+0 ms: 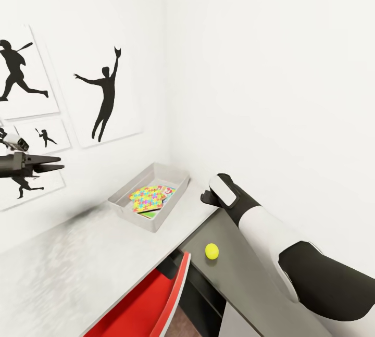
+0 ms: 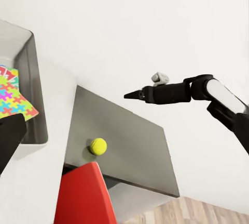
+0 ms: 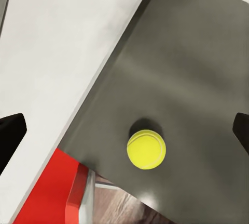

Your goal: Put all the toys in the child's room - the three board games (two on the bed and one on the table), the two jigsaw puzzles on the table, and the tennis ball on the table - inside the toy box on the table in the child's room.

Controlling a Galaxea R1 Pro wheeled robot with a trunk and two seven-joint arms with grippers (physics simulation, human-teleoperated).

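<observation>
Black and slim, the left gripper [image 1: 52,165] hangs at the far left of the head view, in front of the silhouette posters [image 1: 107,95] on the wall; its fingers are spread apart with nothing between them. To its right, on the pale, faintly mottled surface [image 1: 78,264], sits the toy box [image 1: 149,196], a shallow grey rectangular tray with smooth walls. Inside it lies a jigsaw puzzle [image 1: 148,198], flat and bright with interlocking patches of yellow, blue, pink and green, with another flat, printed piece partly under it. In front of the box a glossy red chair [image 1: 156,300] stands against the surface's edge. Further right, on a lower, dark grey, glossy slab [image 1: 245,285], rests the tennis ball [image 1: 211,251], a small yellow-green sphere, well apart from the toy box. In the right wrist view the ball [image 3: 146,150] lies between the right gripper's two dark fingertips [image 3: 10,135], which sit wide apart at the picture's sides and grip nothing; the ball casts a small shadow on the slab. The right arm [image 1: 291,253], white with black joints, reaches in from the right.
</observation>
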